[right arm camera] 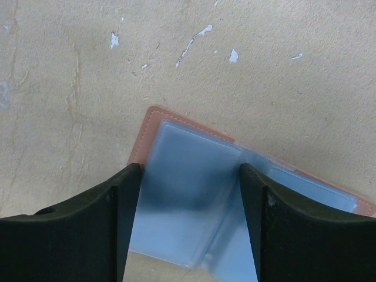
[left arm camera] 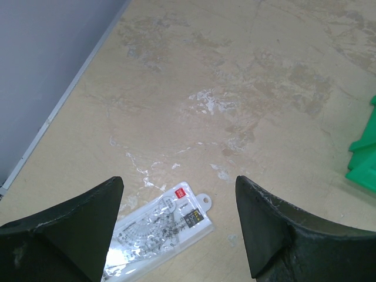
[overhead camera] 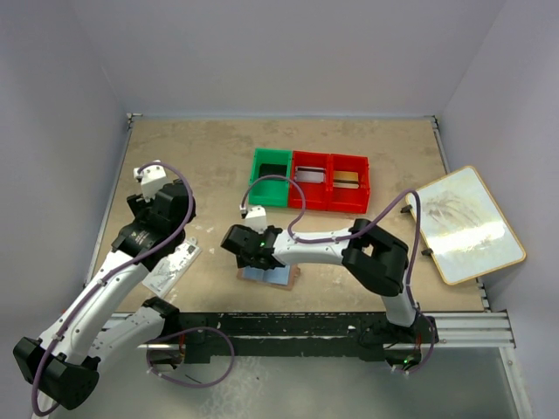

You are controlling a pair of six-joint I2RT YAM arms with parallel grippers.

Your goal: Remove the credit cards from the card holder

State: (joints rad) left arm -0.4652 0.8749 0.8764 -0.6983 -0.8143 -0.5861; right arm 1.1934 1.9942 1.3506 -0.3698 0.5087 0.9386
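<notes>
The card holder [overhead camera: 271, 277] lies open on the table, brown rim out and blue clear sleeves up. My right gripper [overhead camera: 251, 248] hovers low over its left part. In the right wrist view the card holder [right arm camera: 194, 176] fills the gap of my right gripper [right arm camera: 191, 171]. Those jaws stand wide, one finger at each side of a blue sleeve page. No credit cards show in these sleeves. My left gripper [left arm camera: 179, 183] is open over the table, apart from the holder, at the table's left [overhead camera: 172, 246].
A white clear packet [left arm camera: 158, 226] with a red mark lies under the left gripper [overhead camera: 175, 267]. A green bin [overhead camera: 271, 178] and two red bins [overhead camera: 330, 182] stand at the back; flat pieces lie in the red ones. A framed board [overhead camera: 461, 223] leans at the right edge.
</notes>
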